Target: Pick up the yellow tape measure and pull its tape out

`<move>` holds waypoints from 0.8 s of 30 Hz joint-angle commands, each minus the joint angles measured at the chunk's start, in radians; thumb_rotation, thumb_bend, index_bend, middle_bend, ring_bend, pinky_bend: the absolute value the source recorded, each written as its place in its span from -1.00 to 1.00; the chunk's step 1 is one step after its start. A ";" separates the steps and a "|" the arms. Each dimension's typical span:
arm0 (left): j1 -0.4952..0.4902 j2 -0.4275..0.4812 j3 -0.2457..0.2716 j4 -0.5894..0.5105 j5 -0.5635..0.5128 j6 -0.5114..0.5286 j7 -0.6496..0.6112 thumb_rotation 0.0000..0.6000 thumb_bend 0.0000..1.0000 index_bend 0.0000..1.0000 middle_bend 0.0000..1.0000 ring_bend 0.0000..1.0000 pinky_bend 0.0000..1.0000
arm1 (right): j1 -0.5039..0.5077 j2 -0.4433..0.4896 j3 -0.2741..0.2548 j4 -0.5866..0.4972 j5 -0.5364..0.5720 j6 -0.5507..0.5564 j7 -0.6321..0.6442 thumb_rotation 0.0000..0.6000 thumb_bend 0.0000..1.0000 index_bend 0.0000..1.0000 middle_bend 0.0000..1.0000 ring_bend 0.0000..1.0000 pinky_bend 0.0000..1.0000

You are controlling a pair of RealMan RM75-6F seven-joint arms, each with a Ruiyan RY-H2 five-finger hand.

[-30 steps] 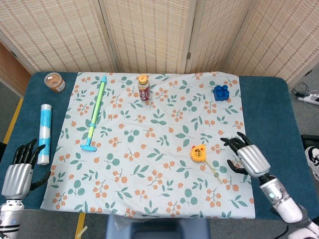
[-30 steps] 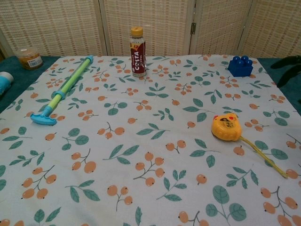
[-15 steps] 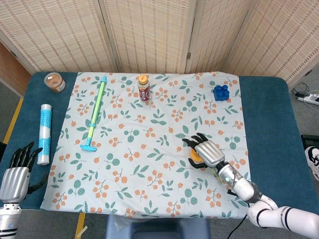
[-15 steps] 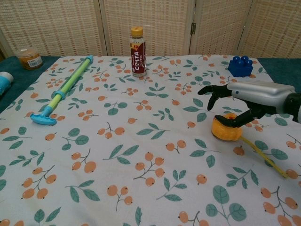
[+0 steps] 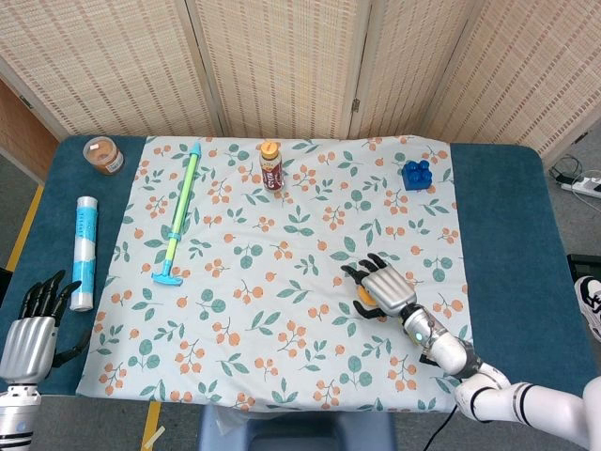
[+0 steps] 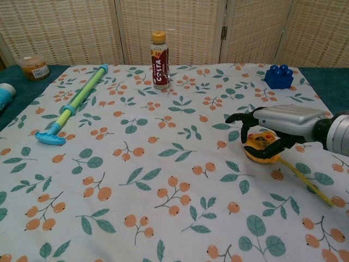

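**Robot hand closing on the tape measure, lift not yet made**

The yellow tape measure (image 6: 260, 147) lies on the floral cloth (image 5: 282, 310) covering the bench (image 5: 507, 216), toward the robot's right, with a short length of tape (image 6: 305, 183) already trailing from it across the cloth. The right robot hand (image 6: 272, 128) arches over the case, fingers curled around it and thumb tucked beneath its near edge; it seems to touch the case, though a firm grasp cannot be told from either view. The left robot hand (image 5: 38, 324) rests apart at the bench's left edge, fingers spread, holding nothing. The pickup looks barely begun: case still on the cloth, and the tape pull remains.
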 commanded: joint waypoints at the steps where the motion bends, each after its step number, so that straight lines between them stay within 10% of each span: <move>1: 0.000 0.000 0.000 0.000 0.000 0.000 0.001 1.00 -0.27 -0.66 -0.96 -0.95 -1.00 | -0.016 0.020 -0.027 -0.011 -0.029 0.028 0.010 0.17 0.10 -0.80 -0.28 -0.75 -1.00; 13: 0.001 -0.006 0.005 -0.005 0.009 -0.002 0.008 1.00 -0.27 -0.66 -0.96 -0.95 -1.00 | -0.080 0.105 -0.129 -0.047 -0.184 0.173 0.068 0.17 0.10 -0.80 -0.30 -0.73 -1.00; 24: -0.004 -0.007 0.003 -0.008 0.015 -0.004 0.012 1.00 -0.27 -0.66 -0.95 -0.95 -1.00 | -0.134 0.140 -0.097 -0.042 -0.083 0.210 0.085 0.17 0.10 -0.80 -0.39 -0.79 -1.00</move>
